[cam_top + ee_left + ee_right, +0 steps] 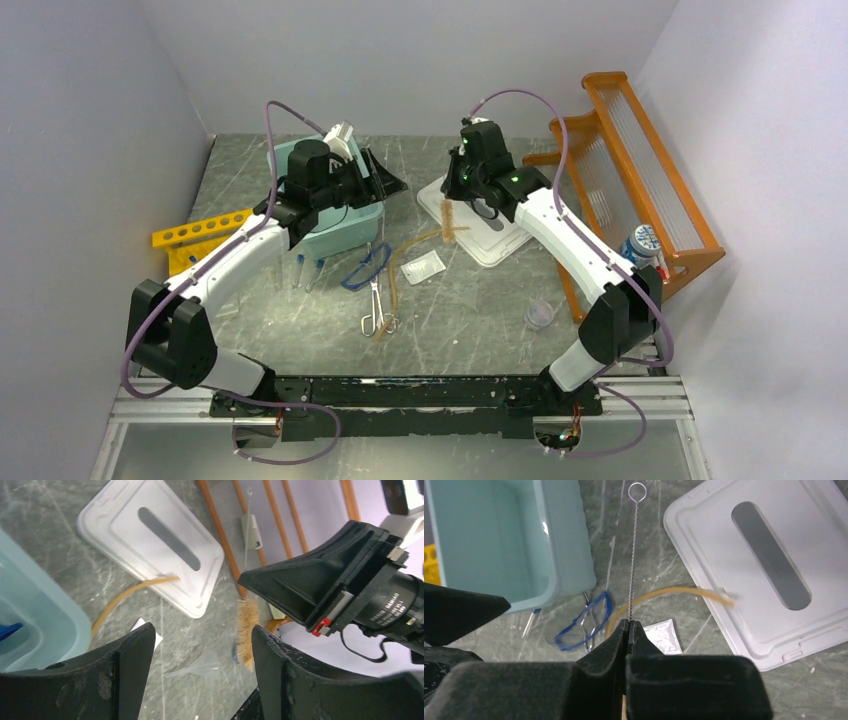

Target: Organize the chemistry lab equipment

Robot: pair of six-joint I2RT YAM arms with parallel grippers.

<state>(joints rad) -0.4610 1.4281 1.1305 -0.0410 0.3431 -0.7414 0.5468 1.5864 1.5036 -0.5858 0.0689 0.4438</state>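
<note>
near the middle of the bench (480,320), forceps (375,310) and tan tubing (674,589) are lying loose. further back, the right gripper (629,625) is pinching the brush (632,555) by its thin wire stem, bristles hanging beside the white lid (490,240). the left gripper (200,640) is hovering spread and empty beside the teal bin (330,235). probably binning the brush: pinching firmly, clearing the rim before releasing.
</note>
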